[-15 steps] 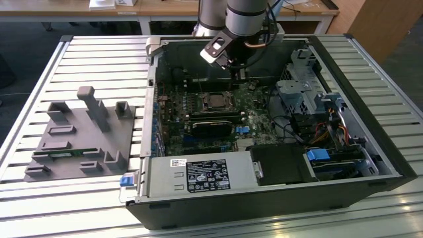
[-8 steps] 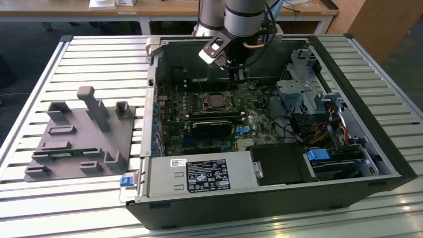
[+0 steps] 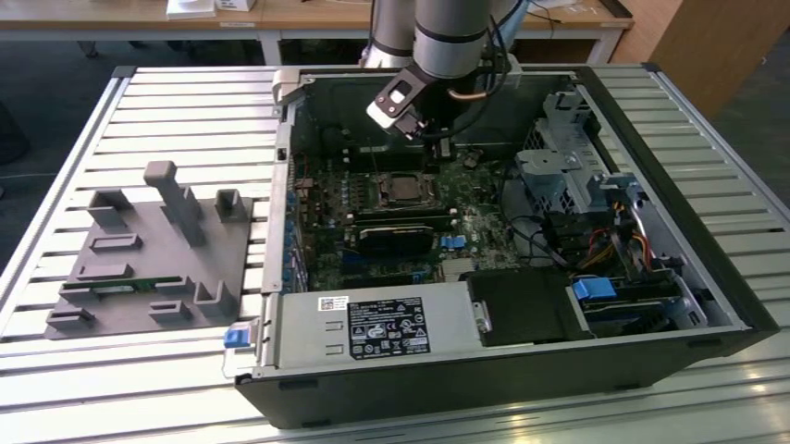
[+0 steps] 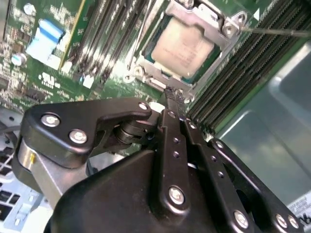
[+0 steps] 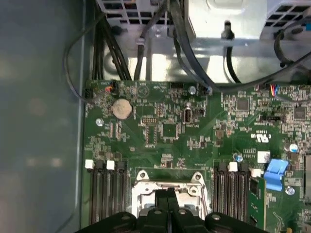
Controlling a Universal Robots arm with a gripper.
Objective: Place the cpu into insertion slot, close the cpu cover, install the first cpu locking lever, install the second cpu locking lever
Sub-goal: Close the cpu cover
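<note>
My pincer (image 4: 173, 95) is closed, its two fingers pressed together with nothing between them, tips low over the motherboard (image 5: 165, 126) inside the open computer case (image 3: 494, 388). Just beyond my fingertips lies the insertion slot (image 3: 401, 188). The cpu (image 4: 182, 46) sits flat in it, pale face up. The cpu cover (image 4: 211, 19) lies down around the chip, framing it. A thin metal rod (image 4: 277, 32) runs off from the cover's far corner.

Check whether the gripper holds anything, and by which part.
Nothing held: the gripper is shut and empty, its tips by the cpu cover edge, the cpu seated under it.
</note>
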